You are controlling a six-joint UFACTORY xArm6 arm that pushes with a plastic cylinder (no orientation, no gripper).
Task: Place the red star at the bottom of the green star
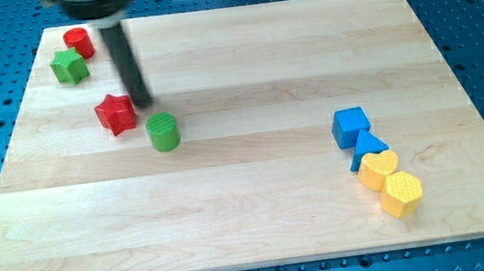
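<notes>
The red star [115, 112] lies on the wooden board at the upper left. The green star [70, 67] is farther up and to the left, with a red cylinder [78, 42] touching its upper right side. My tip [143, 102] is down at the board just to the right of the red star, close to or touching its right edge. The dark rod rises from there toward the view's top.
A green cylinder [164, 131] stands just below and right of the red star. At the right, a blue cube [351, 127], a blue triangle [369, 149], a yellow heart [379, 170] and a yellow hexagon [402, 194] form a diagonal row.
</notes>
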